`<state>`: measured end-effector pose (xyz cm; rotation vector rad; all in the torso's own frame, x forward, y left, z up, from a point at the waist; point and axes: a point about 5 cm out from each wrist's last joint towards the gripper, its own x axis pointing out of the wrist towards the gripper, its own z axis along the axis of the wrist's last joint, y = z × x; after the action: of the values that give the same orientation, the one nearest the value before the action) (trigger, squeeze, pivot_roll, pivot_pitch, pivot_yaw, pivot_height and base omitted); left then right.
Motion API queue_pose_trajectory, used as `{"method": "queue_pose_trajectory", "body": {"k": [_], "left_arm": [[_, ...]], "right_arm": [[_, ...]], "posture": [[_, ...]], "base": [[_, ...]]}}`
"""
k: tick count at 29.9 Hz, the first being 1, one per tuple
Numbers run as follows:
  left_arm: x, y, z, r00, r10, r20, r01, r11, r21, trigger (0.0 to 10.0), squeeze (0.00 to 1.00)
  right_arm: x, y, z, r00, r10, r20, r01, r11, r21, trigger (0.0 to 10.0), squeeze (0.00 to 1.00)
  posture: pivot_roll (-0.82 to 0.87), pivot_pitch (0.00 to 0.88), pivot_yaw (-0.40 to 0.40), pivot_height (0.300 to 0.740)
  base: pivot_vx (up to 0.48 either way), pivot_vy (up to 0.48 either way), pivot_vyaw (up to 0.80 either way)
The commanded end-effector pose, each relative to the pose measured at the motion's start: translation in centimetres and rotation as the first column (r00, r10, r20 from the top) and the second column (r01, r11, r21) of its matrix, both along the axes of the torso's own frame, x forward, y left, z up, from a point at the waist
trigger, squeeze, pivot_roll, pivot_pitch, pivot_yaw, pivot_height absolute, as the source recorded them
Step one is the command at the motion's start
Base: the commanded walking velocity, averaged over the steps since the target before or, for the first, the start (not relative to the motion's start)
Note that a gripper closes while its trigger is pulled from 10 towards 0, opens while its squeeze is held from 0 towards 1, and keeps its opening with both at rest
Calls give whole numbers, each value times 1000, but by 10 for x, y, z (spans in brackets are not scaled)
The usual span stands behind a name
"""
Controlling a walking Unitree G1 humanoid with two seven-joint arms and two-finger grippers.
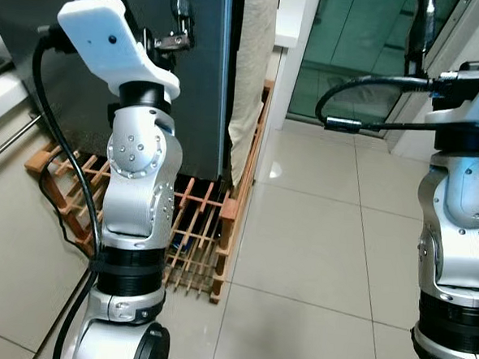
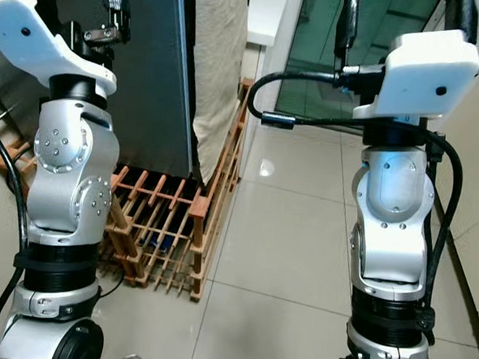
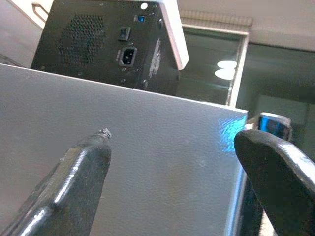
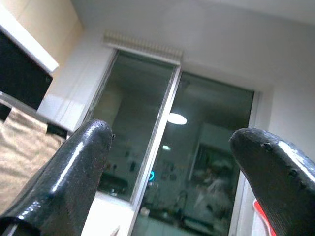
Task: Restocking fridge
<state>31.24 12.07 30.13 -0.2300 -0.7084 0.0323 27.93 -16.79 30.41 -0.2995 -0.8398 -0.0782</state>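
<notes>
Facing fridge (image 3: 147,162) | left hand (image 3: 172,167) spread | right hand (image 4: 172,162) spread, facing glass door (image 4: 147,162)

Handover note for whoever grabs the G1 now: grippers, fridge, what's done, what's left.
Left gripper: open, empty, raised in front of the dark grey fridge door, fingers either side of its edge in the wrist view; contact can't be told.
Right gripper: open, empty, raised and pointing at the glass sliding door.
Fridge door looks shut. A wooden rack sits on the floor at the fridge's base, and a beige cloth hangs beside the fridge.
Done: robot is standing at the fridge.
Left: open the door, fetch the items, load them.
</notes>
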Motion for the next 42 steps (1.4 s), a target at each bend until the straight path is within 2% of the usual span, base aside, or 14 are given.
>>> {"method": "queue_pose_trajectory", "body": {"k": [1,6,18,19,20,23,24,25,27,30,32,37,39,42], "left_arm": [[-1,-4,8,999,-26,37,26,1000,2,10000,0],[-2,-2,18,997,-6,76,7,1000,-11,10000,0],[-2,1,17,998,15,66,-14,1000,-16,10000,0],[1,1,13,999,18,37,-18,1000,6,10000,0],[1,1,13,999,18,37,-18,1000,6,10000,0],[11,13,-11,994,53,-100,-47,997,67,10000,0],[14,25,-32,976,71,-208,-57,996,75,10000,0],[14,25,-32,976,71,-208,-57,996,75,10000,0],[10,38,-50,955,87,-282,-71,995,67,10000,0],[3,44,-58,949,93,-301,-71,994,82,10000,0],[-5,42,-65,941,73,-330,-44,994,96,10000,0],[-8,6,-73,915,-132,-380,184,977,104,10000,0],[-7,-15,-81,861,-240,-448,322,939,117,10000,0],[-5,-20,-86,830,-275,-486,364,926,96,10000,0]], "right_arm": [[0,0,3,1000,7,7,-7,1000,12,10000,184],[1,0,3,1000,13,2,-13,1000,7,10000,184],[7,-2,-11,998,17,-65,-16,1000,17,10000,188],[11,-7,-22,990,38,-137,-28,997,79,10000,188],[11,-7,-22,990,38,-137,-28,997,79,10000,188],[18,-12,-65,926,118,-359,-43,977,208,10000,180],[16,-9,-85,887,146,-439,-52,974,219,10000,176],[16,-9,-85,887,146,-439,-52,974,219,10000,176],[9,-7,-96,872,159,-462,-54,971,231,10000,173],[5,-6,-99,871,157,-465,-58,974,219,10000,173],[2,-6,-100,869,156,-469,-61,976,211,10000,180],[-1,-7,-113,839,164,-518,-51,973,226,10000,176],[0,-14,-130,801,153,-579,6,965,264,10000,180],[0,-18,-138,782,128,-610,49,963,265,10000,180]], "posture": [[-153,13,-23,732],[-151,11,-24,732],[-143,16,-30,732],[-142,17,-29,732],[-142,17,-29,732],[-138,23,-20,732],[-138,26,-13,732],[-138,26,-13,732],[-128,33,1,732],[-125,38,9,732],[-121,39,7,732],[-108,38,-4,732],[-111,38,-2,732],[-122,38,7,732]], "base": [[465,0,0],[466,0,0],[440,0,0],[0,0,0],[0,0,0],[0,0,0],[0,0,0],[0,0,0],[0,0,0],[0,0,0],[0,0,0],[0,0,0],[0,0,0],[0,0,0]]}}
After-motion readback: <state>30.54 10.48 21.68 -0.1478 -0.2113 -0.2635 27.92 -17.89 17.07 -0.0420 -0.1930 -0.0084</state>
